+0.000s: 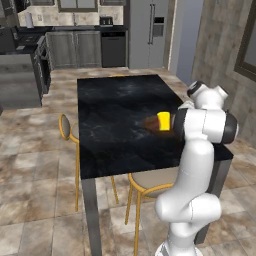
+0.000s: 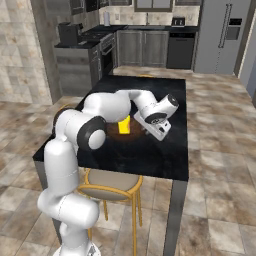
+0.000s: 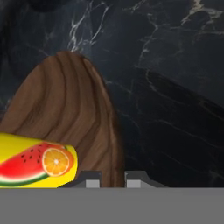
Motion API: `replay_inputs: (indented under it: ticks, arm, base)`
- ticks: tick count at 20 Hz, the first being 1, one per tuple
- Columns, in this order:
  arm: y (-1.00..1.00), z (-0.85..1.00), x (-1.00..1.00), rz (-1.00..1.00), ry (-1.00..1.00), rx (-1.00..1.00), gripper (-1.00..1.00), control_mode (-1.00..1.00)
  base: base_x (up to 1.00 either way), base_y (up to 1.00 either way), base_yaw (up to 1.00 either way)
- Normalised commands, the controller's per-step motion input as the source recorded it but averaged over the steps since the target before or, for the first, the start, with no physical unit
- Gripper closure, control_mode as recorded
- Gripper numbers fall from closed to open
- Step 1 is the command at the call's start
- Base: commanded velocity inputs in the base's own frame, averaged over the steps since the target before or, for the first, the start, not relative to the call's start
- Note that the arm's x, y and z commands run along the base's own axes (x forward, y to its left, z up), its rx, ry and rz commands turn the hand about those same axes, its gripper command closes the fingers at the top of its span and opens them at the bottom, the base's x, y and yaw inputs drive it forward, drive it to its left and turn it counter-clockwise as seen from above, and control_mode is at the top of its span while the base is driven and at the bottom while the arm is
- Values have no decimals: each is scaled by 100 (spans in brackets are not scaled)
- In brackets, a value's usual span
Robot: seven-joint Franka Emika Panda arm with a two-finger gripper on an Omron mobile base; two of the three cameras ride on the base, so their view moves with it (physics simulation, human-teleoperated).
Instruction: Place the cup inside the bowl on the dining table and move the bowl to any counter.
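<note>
Right, we see the dining table (image 1: 115, 125) with its glossy black veined top, and on it, toward the near right side, the bowl (image 1: 152, 124), dark-brown wood, with the cup (image 1: 163, 120) standing yellow inside it. In the hand view the cup (image 3: 37, 164) lies across the lower left with a watermelon and orange-slice print, resting against the bowl (image 3: 70, 113). Round about we have a yellow-framed chair (image 1: 147, 187) tucked under the near edge and another chair (image 1: 67, 130) at the left side. The arm's own elbow crowds the right base view, partly covering the bowl (image 2: 131, 134) and the cup (image 2: 124, 125). The arm bends out over the table and the hand tips down at the bowl's side. The gripper (image 3: 113, 180) sits low at the bowl's rim, the tips close together with the wooden rim between them, so we call it clamped on the bowl's edge. The tabletop beyond the bowl lies bare toward the far end. Far behind stands the counter (image 1: 75, 28) over grey cabinets, well apart from the table, with open tiled floor (image 1: 40, 150) between, and a steel fridge (image 1: 147, 32) to its right.
</note>
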Motion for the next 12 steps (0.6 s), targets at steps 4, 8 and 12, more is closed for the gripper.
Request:
replay_inputs:
  ticks: [4, 8, 12]
  arm:
    - [0, 36, -2, 0, -8, 2, 100, -100]
    - [0, 35, -5, 0, -7, 2, 100, -100]
    - [0, 27, -5, 0, -5, 2, 100, -100]
  base:
    - [0, 0, 0]
    - [0, 0, 0]
    - [0, 0, 0]
